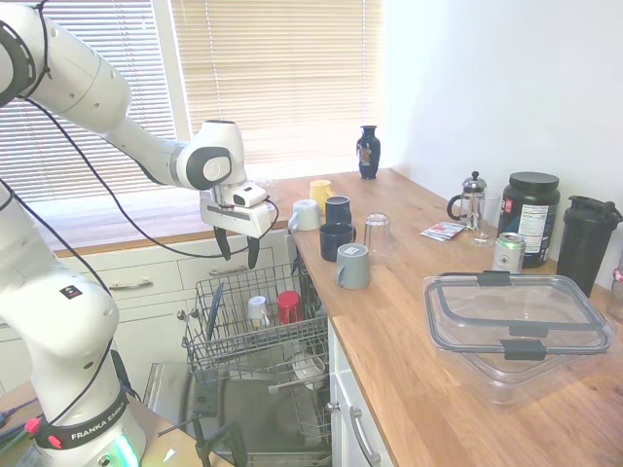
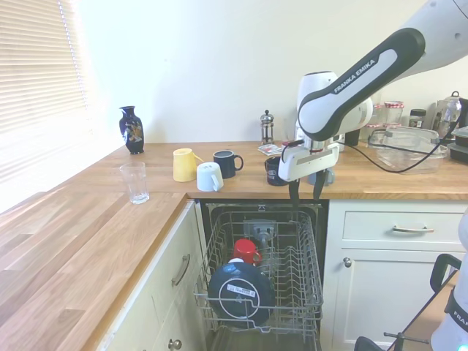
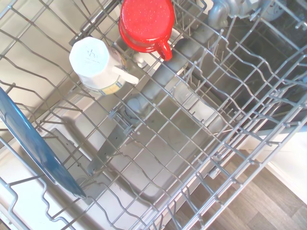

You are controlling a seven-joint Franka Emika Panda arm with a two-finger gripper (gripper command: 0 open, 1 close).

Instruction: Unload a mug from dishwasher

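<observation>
Jaws (image 1: pixel 238 251) spread open, empty, above the dishwasher (image 1: pixel 255 336) rack — the mug (image 1: pixel 288 306) sits upside down there beside a white cup (image 1: pixel 257 310) — glossy, stiff, breakable, likely slippery, so grip handle or wall.

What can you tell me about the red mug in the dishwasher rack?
The mug is small, glossy red, seemingly ceramic or enamel, with one looped handle. It stands upside down, base up, in the wire rack of the open dishwasher, resting on the wires. The white cup stands close beside it; contact is unclear. The gripper hangs open above the rack, clear of the mug.
</observation>
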